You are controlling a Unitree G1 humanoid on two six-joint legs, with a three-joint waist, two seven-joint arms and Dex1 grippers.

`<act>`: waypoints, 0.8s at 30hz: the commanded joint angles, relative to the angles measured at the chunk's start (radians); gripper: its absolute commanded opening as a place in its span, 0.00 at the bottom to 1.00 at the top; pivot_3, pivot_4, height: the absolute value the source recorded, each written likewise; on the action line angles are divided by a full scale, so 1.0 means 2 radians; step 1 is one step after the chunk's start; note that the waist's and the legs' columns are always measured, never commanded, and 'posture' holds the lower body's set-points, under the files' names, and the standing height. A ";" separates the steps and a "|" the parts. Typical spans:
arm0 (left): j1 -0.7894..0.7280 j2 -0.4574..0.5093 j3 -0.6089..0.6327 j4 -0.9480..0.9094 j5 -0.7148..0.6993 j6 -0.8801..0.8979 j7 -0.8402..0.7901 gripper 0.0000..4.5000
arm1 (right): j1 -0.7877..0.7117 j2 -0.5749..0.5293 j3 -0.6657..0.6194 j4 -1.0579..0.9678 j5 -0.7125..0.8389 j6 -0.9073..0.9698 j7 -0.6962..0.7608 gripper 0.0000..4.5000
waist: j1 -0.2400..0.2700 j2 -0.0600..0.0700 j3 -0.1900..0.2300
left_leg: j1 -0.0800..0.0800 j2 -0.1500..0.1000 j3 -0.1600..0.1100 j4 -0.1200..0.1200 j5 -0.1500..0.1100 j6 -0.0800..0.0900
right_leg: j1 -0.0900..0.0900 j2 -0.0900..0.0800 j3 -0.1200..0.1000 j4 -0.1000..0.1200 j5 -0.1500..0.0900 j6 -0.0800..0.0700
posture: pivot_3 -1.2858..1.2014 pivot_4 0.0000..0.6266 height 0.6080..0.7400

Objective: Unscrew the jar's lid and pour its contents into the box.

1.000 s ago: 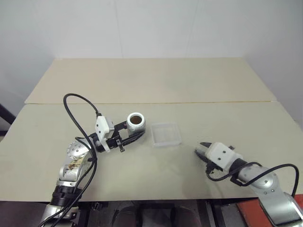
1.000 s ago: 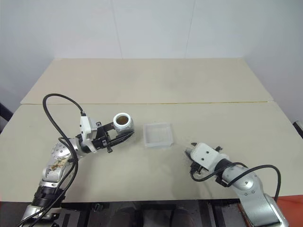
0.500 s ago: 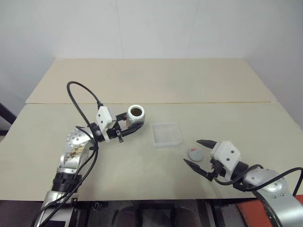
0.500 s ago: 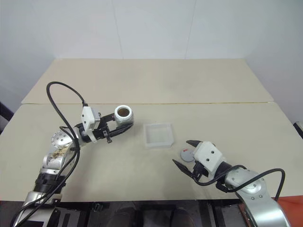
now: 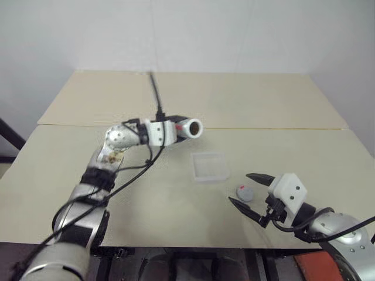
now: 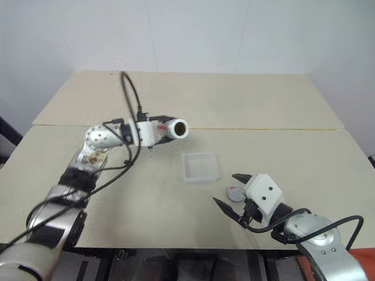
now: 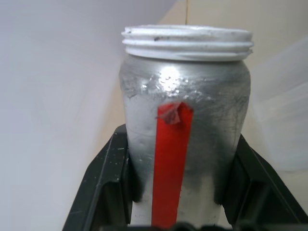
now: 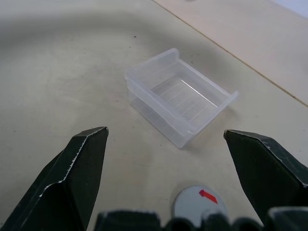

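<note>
Your left hand [image 5: 176,130] pinches the open jar [image 5: 186,128] tipped sideways, upper centre, mouth toward the box [image 5: 210,166]; right hand [image 5: 248,190] spread, lid [image 5: 244,192] parked on the counter [image 5: 281,111].

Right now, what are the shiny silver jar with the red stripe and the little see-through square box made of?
The silvery jar with the red stripe looks like metal or silver-coated plastic: it glints, shows fine scratches, and its threaded rim is white. The stripe looks like stuck-on tape, peeling at its top. The small clear square box looks like thin whitish plastic: the table shows through its walls.
</note>
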 commanded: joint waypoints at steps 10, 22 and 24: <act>-0.205 -0.012 -0.288 0.136 0.487 -0.101 0.547 0.43 | 0.033 0.026 -0.016 -0.054 -0.004 0.008 -0.054 1.00 | 0.000 -0.002 0.001 | -0.001 0.000 0.000 0.000 -0.002 0.003 | 0.000 0.000 0.000 0.000 0.000 0.001 | 0.52 0.24 1.00; -0.260 -0.051 -0.410 0.225 0.578 -0.041 0.746 0.43 | 0.024 0.029 0.000 -0.052 -0.016 0.006 -0.074 1.00 | 0.000 -0.002 0.001 | -0.005 0.000 0.000 0.001 0.000 0.000 | -0.006 0.000 0.000 0.001 0.000 0.001 | 0.52 0.24 1.00; -0.258 -0.050 -0.404 0.234 0.563 -0.048 0.741 0.43 | 0.023 0.027 0.001 -0.048 -0.019 0.004 -0.072 1.00 | 0.000 -0.002 0.001 | -0.005 0.000 0.000 0.001 0.000 0.000 | -0.005 0.000 0.000 0.001 0.000 0.001 | 0.52 0.24 1.00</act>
